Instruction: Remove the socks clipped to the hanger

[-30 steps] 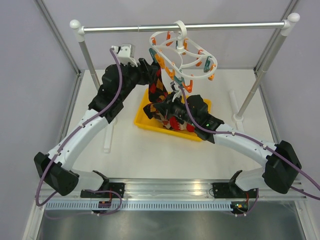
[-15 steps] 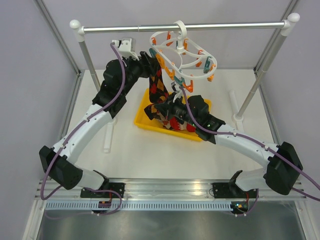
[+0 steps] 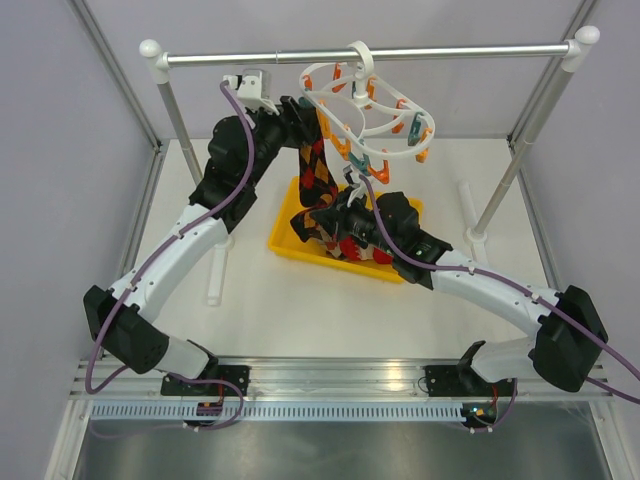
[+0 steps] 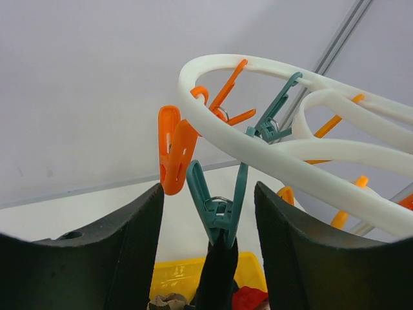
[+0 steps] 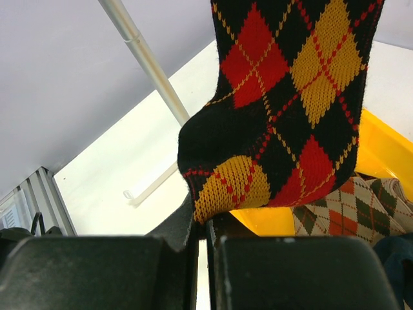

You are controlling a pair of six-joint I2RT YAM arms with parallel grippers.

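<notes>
Holding low: right end effector (image 5: pixel 205 227) is pinched shut on the toe of the argyle sock (image 5: pixel 284 110), probably to steady it for the pull.
Peg side: left end effector (image 4: pixel 208 194) is spread wide, straddling the teal peg (image 4: pixel 218 210) that clips the sock's top, apparently placed to squeeze it open.
Hanger: white clip hanger (image 4: pixel 271 152) is hooked on the far silver rail (image 3: pixel 250 58).
Below: yellow bin (image 3: pixel 285 238) sits on the counter (image 3: pixel 300 300) under the sock, seemingly to catch it; loose socks (image 5: pixel 348 206) lie inside.
</notes>
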